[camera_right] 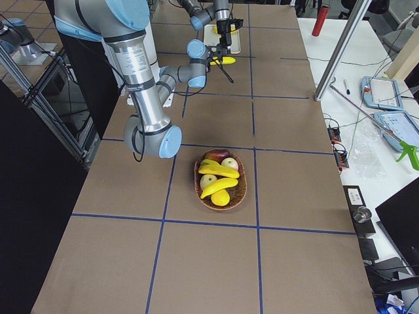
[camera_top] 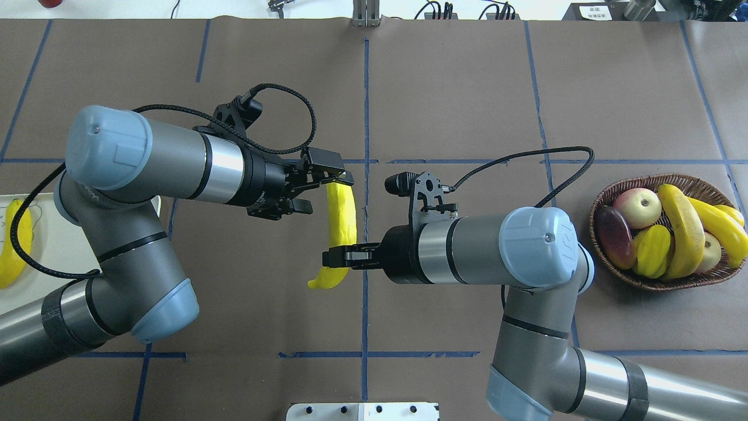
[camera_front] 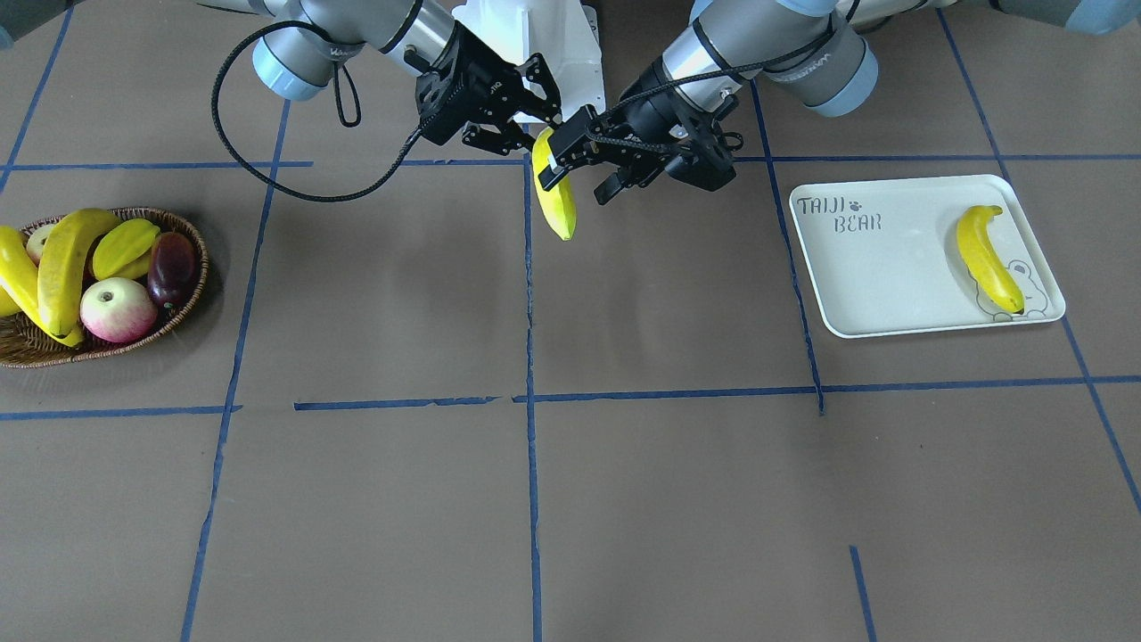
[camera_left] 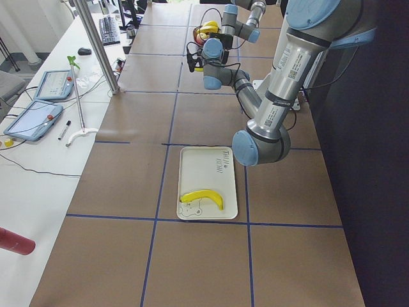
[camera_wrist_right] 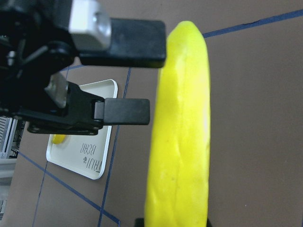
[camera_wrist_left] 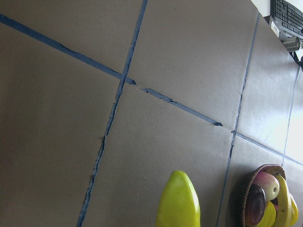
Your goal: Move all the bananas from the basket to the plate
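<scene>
Banana (camera_top: 342, 216) mid-air, pinched by right fingers (camera_top: 333, 257); left fingers (camera_top: 330, 169) spread, level, at its far end

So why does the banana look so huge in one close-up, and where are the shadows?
Right wrist view: the held banana sits right by the lens, so it spans the frame and looks slightly soft. Front-facing view: even lighting leaves only faint, diffuse shadows on the table.

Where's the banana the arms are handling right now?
Overhead view: the held banana hangs mid-table beside the centre tape line, in the right pincer, the open left pincer at its far end.
</scene>
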